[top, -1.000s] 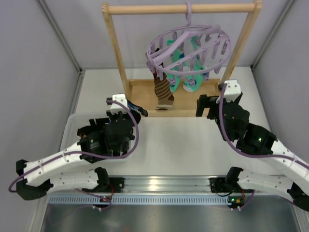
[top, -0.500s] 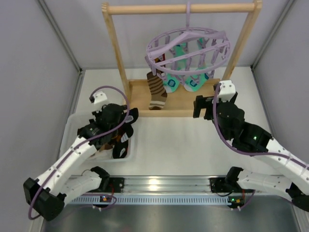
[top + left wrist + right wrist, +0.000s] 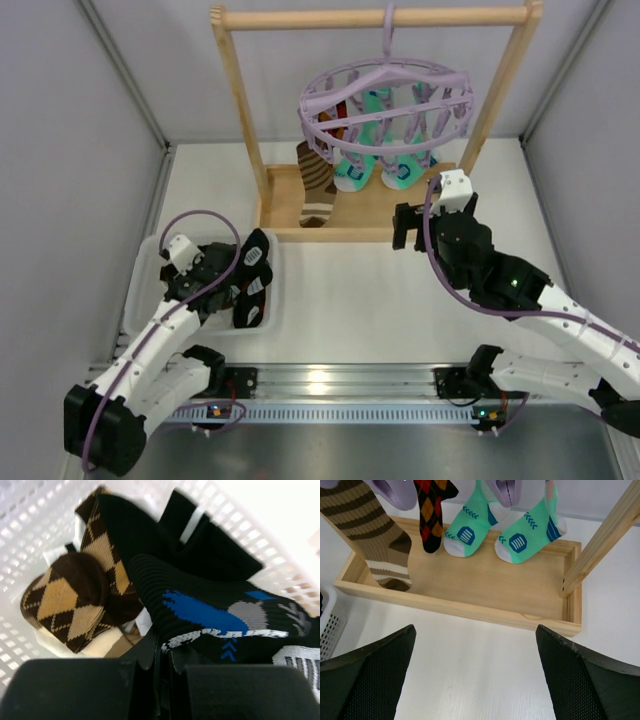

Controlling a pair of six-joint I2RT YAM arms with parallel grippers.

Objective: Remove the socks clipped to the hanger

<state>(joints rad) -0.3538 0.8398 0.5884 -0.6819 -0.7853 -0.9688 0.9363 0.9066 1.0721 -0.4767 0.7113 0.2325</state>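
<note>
Inside basket point(image 3: 30, 510) lay black sock point(image 3: 200, 610), argyle sock point(image 3: 65, 600); left tool point(image 3: 162, 655) pinched black sock. Right tool point(image 3: 475, 630) gaped wide over worktop point(image 3: 480, 680).

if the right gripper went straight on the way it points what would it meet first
Likely the mint-green socks on the hanger, centred ahead of the right gripper; depth is unclear.

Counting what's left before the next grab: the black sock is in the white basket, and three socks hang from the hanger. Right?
Not three, four: the right wrist view shows a brown striped sock, a red diamond-patterned sock and two mint-green socks on the hanger. The black sock is in the white basket.
</note>
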